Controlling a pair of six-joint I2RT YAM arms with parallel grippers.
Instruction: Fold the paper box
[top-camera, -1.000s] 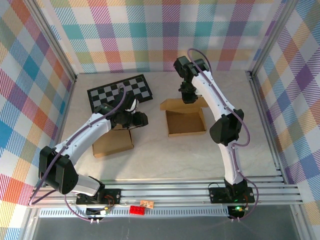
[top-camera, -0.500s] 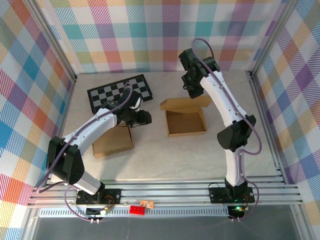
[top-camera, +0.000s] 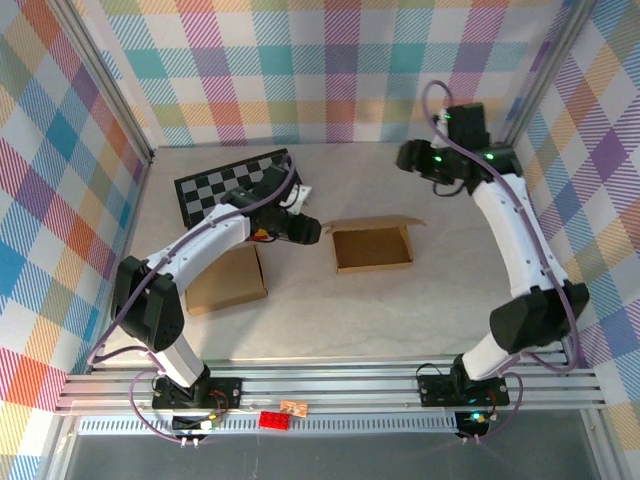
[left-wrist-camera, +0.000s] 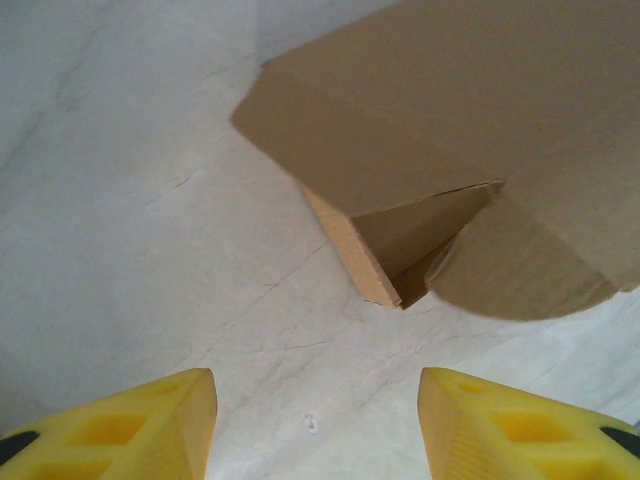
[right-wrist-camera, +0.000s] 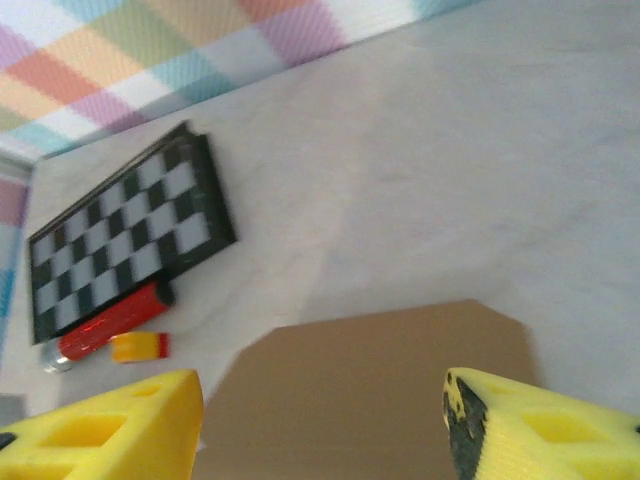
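The left gripper (left-wrist-camera: 315, 415) holds its yellow fingers (left-wrist-camera: 140, 425) spread, with nothing but bare table (left-wrist-camera: 130, 200) between them. Just ahead sits a corner of the paper box (left-wrist-camera: 420, 120), one raw wall edge showing under a rounded flap that leans over it. From above, this gripper (top-camera: 305, 232) sits just beside the box's left edge without touching it.

The right gripper (right-wrist-camera: 320, 410) is also wide and empty. It hangs over the far right of the table (top-camera: 330, 320), well apart from the box (top-camera: 372, 248).

The box lies mid-table as an open tray, its lid flap laid back along the far edge. Bare table opens on its near and right sides. A closed cardboard box (top-camera: 225, 282) lies to its left and a checkerboard (top-camera: 240, 183) lies far left, with a red tube (right-wrist-camera: 110, 322) and a yellow block (right-wrist-camera: 140, 346) beside the board's edge
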